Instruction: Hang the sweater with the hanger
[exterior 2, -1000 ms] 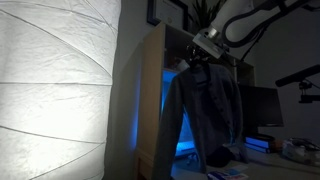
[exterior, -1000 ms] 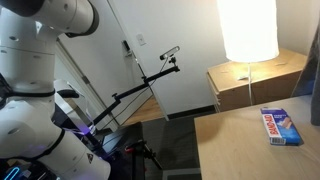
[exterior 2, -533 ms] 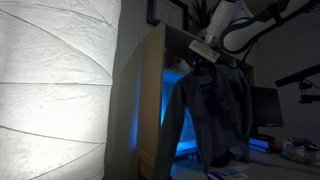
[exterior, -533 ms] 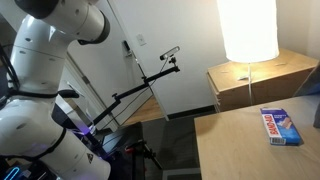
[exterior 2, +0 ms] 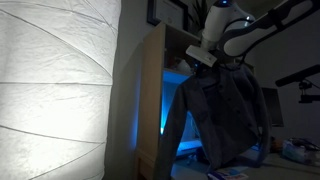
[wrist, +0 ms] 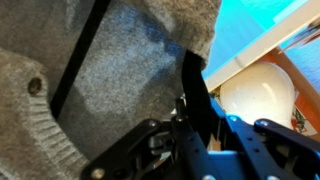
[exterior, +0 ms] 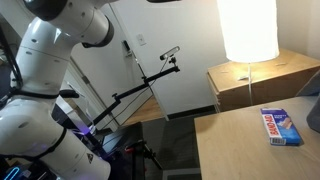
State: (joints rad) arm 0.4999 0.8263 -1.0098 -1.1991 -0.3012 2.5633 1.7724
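Observation:
The grey-blue sweater (exterior 2: pixel 225 115) hangs in the air in front of the tan cabinet (exterior 2: pixel 150 90), its sleeves drooping on both sides. My gripper (exterior 2: pixel 206 57) is at its collar, above it. In the wrist view the knitted sweater (wrist: pixel 110 70) fills the upper left, with a button near the left edge. A black part of the hanger (wrist: pixel 196 85) runs down between my jaws, and my gripper (wrist: pixel 190 112) is shut on it. The rest of the hanger is mostly hidden under the fabric.
A large lit lampshade (exterior 2: pixel 60 90) fills the near left of an exterior view. Blue light glows inside the cabinet. A blue-and-white box (exterior: pixel 280 125) lies on the wooden table (exterior: pixel 240 150), with a lamp (exterior: pixel 248 30) on a wooden cabinet (exterior: pixel 260 78) behind it. A camera stand (exterior: pixel 150 80) stands by the wall.
My arm has carried the sweater slightly to the right, and the garment has swung and spread wider. The grip has stayed the same.

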